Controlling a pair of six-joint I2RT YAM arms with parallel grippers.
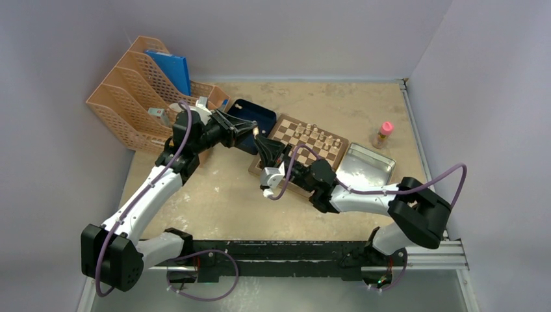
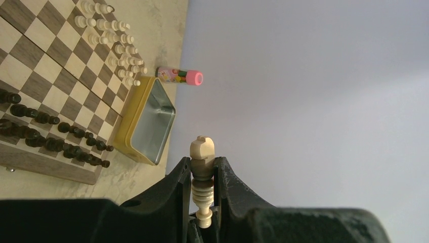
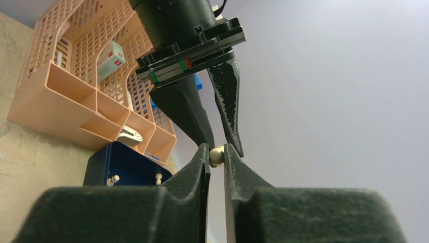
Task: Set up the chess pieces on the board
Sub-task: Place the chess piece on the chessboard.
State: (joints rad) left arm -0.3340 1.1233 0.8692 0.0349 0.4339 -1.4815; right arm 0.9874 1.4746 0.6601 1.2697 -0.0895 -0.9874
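Note:
My left gripper (image 2: 203, 164) is shut on a light beige chess piece (image 2: 202, 152), whose notched head sticks out past the fingertips. In the right wrist view my right gripper (image 3: 216, 149) pinches a round beige end of a chess piece (image 3: 217, 155), right at the tips of the left gripper's fingers (image 3: 227, 96). Both grippers meet in the air over the board's near-left corner (image 1: 260, 142). The board (image 1: 334, 156) carries light pieces (image 1: 318, 136) along its far side and dark pieces (image 2: 50, 136) along the near side. Two more light pieces (image 3: 115, 178) lie in the dark blue tray (image 3: 126, 162).
The blue tray (image 1: 250, 114) sits left of the board, with an orange file rack (image 1: 140, 91) to its left. A yellow-rimmed metal tin (image 1: 370, 166) lies right of the board. Behind it stands a pink-capped bottle (image 1: 383, 134). Grey walls close in the table.

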